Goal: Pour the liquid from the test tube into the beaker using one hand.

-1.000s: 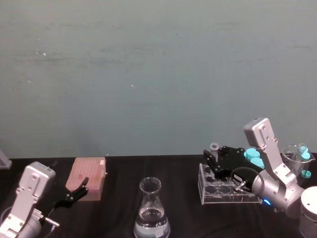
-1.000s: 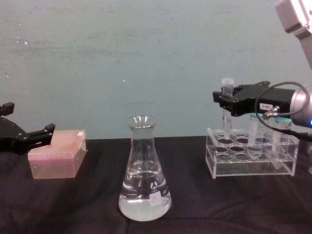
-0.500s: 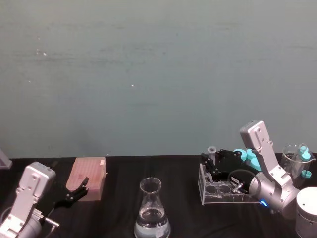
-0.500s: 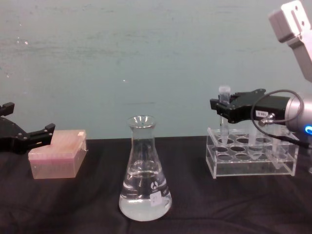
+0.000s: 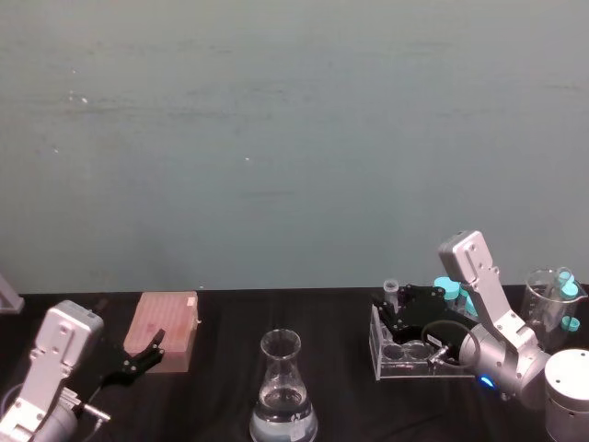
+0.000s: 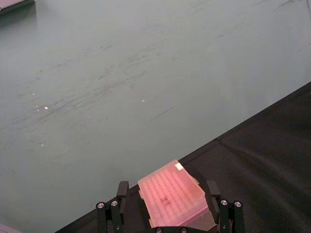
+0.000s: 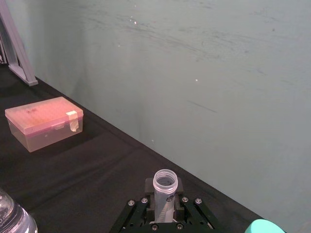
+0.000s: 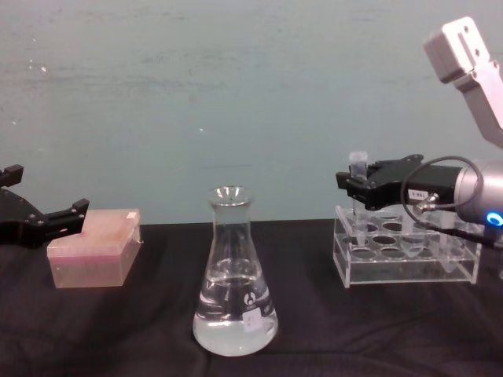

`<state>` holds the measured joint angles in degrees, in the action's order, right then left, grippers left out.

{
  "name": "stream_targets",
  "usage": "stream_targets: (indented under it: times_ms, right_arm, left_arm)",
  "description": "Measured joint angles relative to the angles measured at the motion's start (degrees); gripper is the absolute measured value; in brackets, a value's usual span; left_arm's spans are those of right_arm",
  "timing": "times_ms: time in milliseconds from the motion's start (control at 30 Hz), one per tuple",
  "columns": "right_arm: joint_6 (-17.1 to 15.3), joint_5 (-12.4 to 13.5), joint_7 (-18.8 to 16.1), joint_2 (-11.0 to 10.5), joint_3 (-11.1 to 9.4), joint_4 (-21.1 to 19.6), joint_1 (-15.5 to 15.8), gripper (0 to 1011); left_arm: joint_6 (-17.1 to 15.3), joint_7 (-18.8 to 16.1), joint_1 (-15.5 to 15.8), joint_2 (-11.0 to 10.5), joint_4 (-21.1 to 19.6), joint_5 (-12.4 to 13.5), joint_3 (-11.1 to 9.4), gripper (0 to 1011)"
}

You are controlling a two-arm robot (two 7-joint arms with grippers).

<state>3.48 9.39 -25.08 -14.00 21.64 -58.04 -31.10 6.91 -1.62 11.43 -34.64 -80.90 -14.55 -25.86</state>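
The right gripper (image 8: 355, 182) is held low at the table's right side, its black fingers closed around a small tube, on a bent silver-grey arm lit by a blue light. The left gripper (image 5: 152, 345) is parked low at the left, its fingers spread apart

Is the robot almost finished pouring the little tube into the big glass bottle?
Not clear. The beaker already holds some liquid. The right gripper holds the test tube upright at the rack, well apart from the beaker. No pour is under way.
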Motion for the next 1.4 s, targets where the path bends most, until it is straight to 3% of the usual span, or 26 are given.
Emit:
stream_targets:
  times_ms: [1133, 1233, 1400]
  right_arm:
    - [-0.2, -0.3, -0.1, 0.7, 0.0, 2.8, -0.9, 215]
    - [-0.2, -0.3, -0.1, 0.7, 0.0, 2.7, -0.9, 257]
    - [-0.2, -0.3, -0.1, 0.7, 0.1, 2.6, -0.9, 416]
  left_arm:
    - [0.0, 0.0, 0.0, 0.0, 0.0, 0.0, 0.0, 1000]
    - [0.0, 0.0, 0.0, 0.0, 0.0, 0.0, 0.0, 1000]
    - [0.0, 0.0, 0.0, 0.0, 0.0, 0.0, 0.0, 1000]
